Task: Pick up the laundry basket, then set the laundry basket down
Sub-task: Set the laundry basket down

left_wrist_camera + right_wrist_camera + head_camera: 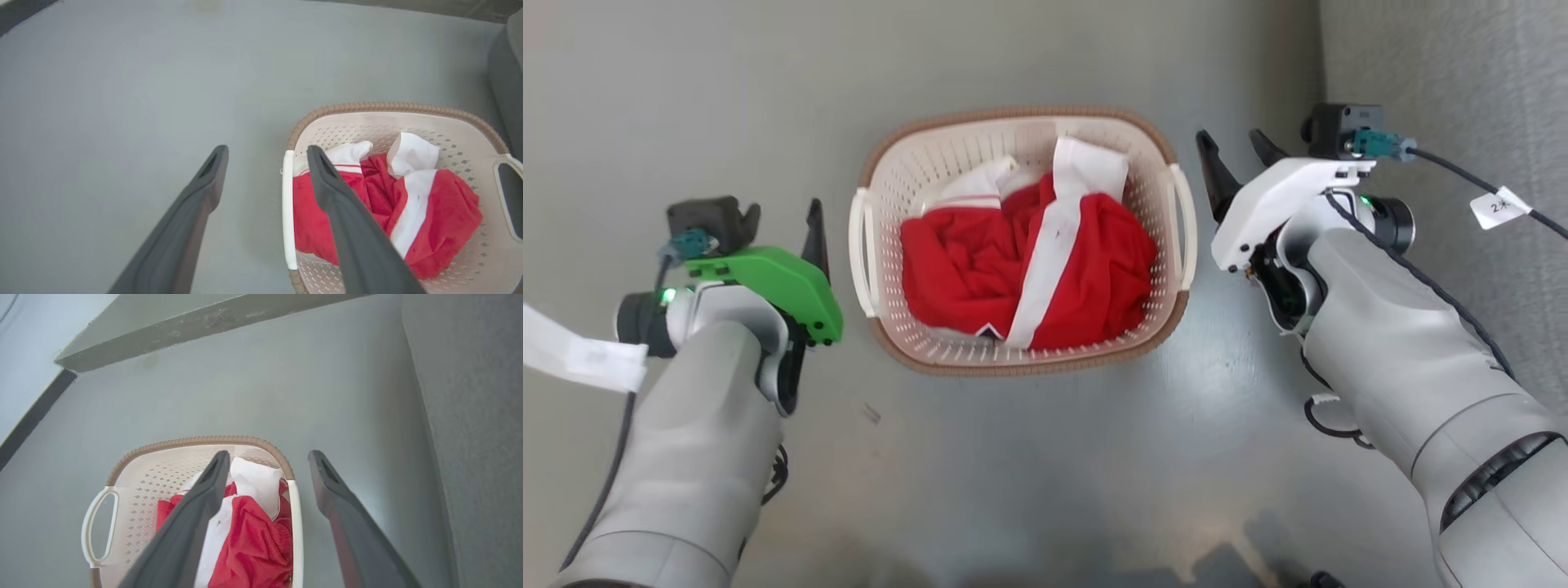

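**Basket on floor, both grippers open: hazards before the lift**

The laundry basket [1013, 112] stands on the floor [1045, 474] between the two arms, not yet lifted. The left gripper [266, 150] and right gripper [1230, 140] both have their fingers spread apart and hold nothing. In each wrist view the fingers straddle the nearer side: the left handle [860, 253] and the right handle [1186, 224].

Likely faults:
- An inner finger may pinch the red and white garment [1029, 261] together with the handle, weakening the hold.
- If one side closes or rises first, the basket is likely to tilt or slide, because the floor looks smooth.
- The thin handles may slip between the fingers.

Surroundings: the floor is grey and faintly reflective. In the right wrist view a pale wall [24, 343] with a dark base strip [36, 414] shows beyond the basket. A grey textured surface [1445, 82] lies near the right arm, so contact is possible.
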